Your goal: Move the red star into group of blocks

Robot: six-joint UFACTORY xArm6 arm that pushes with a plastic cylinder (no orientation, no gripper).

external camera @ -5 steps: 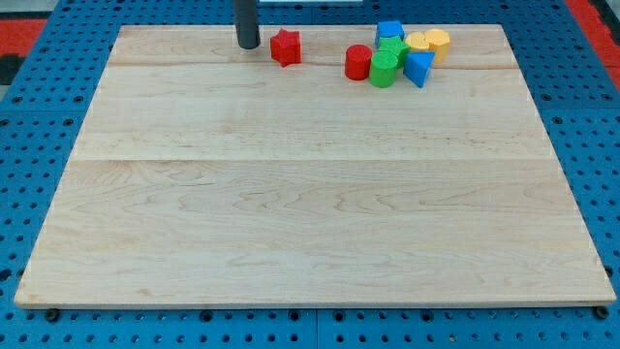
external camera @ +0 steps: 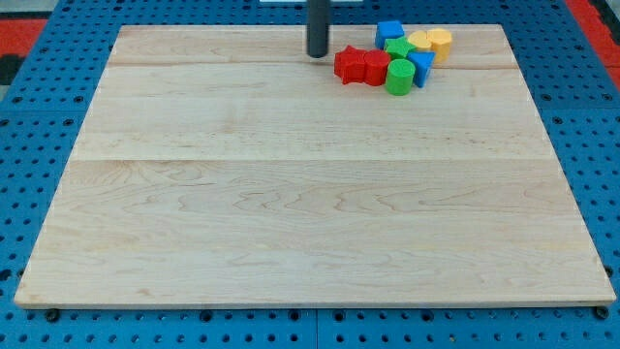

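Observation:
The red star (external camera: 348,65) lies near the view's top, touching a red cylinder (external camera: 375,68) on its right. That cylinder sits against a group: a green cylinder (external camera: 398,77), a green block (external camera: 396,48), a blue block (external camera: 389,32), a blue triangular block (external camera: 421,67) and two yellow blocks (external camera: 430,41). My tip (external camera: 317,54) stands just left of and slightly above the red star, close to it.
The wooden board (external camera: 310,194) lies on a blue pegboard table (external camera: 29,194). The blocks sit close to the board's top edge, right of centre.
My tip has moved right by about 70 pixels. The red star has slid right into the red cylinder, and the red and green cylinders have shifted right against the group.

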